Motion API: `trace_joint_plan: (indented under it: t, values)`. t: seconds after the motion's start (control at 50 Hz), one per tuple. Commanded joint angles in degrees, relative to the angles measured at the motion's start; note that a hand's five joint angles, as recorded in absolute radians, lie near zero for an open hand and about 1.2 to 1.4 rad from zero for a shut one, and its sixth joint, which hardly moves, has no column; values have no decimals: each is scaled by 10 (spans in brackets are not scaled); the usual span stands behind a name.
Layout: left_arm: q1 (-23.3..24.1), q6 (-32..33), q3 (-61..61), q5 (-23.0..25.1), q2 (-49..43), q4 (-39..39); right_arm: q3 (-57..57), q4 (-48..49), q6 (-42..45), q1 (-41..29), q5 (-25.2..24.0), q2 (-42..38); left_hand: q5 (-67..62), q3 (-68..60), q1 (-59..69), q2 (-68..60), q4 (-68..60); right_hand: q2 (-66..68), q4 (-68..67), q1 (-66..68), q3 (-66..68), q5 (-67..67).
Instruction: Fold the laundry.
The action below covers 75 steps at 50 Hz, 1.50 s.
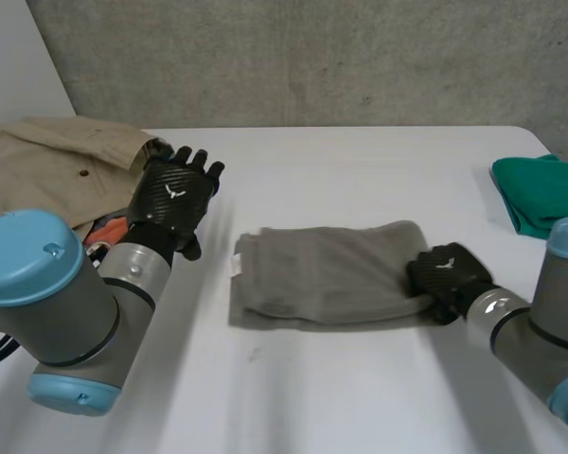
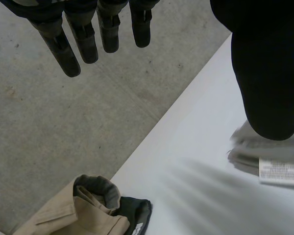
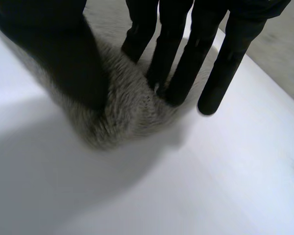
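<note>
At the fuzzy grey cloth, right robot hand pinches its end — left robot hand splayed.

No wording can be read. A white label, its print too small to be made out, is seen on the cloth. A white emblem is borne on the left hand, another on the right hand.
</note>
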<state>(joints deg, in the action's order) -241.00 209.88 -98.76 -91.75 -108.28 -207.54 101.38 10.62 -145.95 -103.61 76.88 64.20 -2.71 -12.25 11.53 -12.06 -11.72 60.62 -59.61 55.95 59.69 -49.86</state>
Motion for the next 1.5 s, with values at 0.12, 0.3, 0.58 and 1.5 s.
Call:
trace_joint_plan:
  t: [0.12,0.3,0.58,1.5]
  values:
    - [3,1,1,-2,15,0,-49,128,58,-112,55,79,27,23,-15,21,17,194,-204,241,203,-201]
    - [3,0,-17,-3,23,0,-75,106,145,-289,-26,-47,27,23,-15,21,17,194,-204,241,203,-201]
    - [64,-71,80,-11,11,6,-74,77,-49,-160,-35,86,27,23,-15,21,17,-506,496,-459,-497,499]
    - [147,-350,314,-150,-104,367,-241,-134,-49,-134,21,-41,27,23,-15,21,17,-506,496,-459,-497,499]
